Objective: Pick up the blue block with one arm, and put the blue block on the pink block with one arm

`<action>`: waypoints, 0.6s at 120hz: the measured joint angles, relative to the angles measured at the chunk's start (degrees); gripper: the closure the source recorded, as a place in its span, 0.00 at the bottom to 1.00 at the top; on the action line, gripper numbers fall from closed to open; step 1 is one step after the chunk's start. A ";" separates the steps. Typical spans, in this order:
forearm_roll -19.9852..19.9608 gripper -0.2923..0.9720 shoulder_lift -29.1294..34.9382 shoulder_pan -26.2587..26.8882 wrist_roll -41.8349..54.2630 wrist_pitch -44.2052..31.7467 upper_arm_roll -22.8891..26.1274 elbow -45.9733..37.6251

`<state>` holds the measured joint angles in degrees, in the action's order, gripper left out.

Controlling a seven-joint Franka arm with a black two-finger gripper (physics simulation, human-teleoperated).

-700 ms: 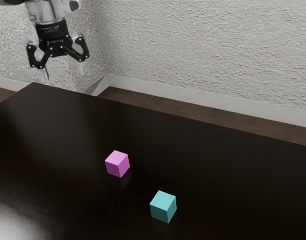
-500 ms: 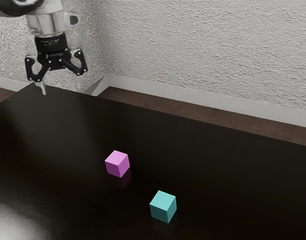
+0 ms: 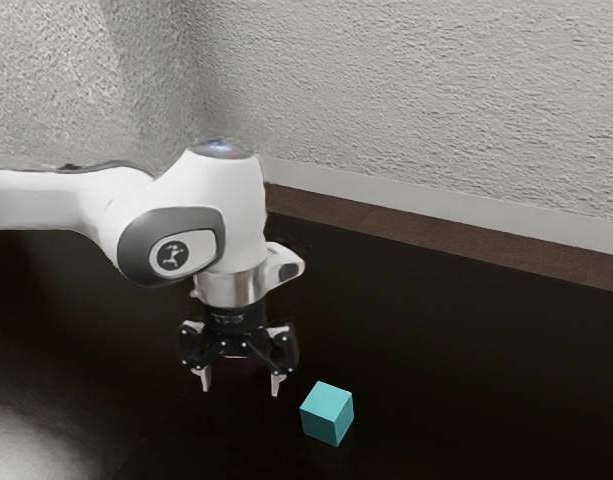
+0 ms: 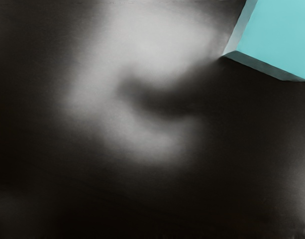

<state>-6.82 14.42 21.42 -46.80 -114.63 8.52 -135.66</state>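
The white arm (image 3: 76, 200) reaches in from the exterior view's left and bends down at its rounded last joint, so the black gripper (image 3: 238, 387) points straight at the dark surface (image 3: 466, 340). The fingers (image 3: 275, 383) are spread wide apart, with nothing held between them; their pale tips hang low over the surface, and whether they touch it cannot be told.

The blue block (image 3: 327, 412) sits flat on the surface just beside the finger on the exterior view's right, a little nearer the camera than that fingertip. A narrow gap of bare surface separates the two, so the block lies outside the span of the fingers rather than between them. It rests on one face, turned so that one vertical edge faces the camera, with its lighter top face and two side faces showing.

In the wrist view a corner of the blue block (image 4: 279, 32) appears off to one side of the hand, with its bright top face and a thin strip of a paler side face visible. Beneath the hand the glossy surface (image 4: 52, 189) carries a soft pale sheen crossed by a darker curved shadow.

Beyond the fingers, past the far edge of the surface, a strip of brown floor (image 3: 466, 238) runs along a pale baseboard (image 3: 466, 205) at the foot of a rough grey-white wall (image 3: 436, 90).
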 joint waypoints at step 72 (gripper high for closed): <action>-2.69 0.23 -20.08 4.33 9.43 -21.34 -0.10 7.32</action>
<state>-9.51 -5.65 25.76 -37.36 -135.98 8.42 -128.34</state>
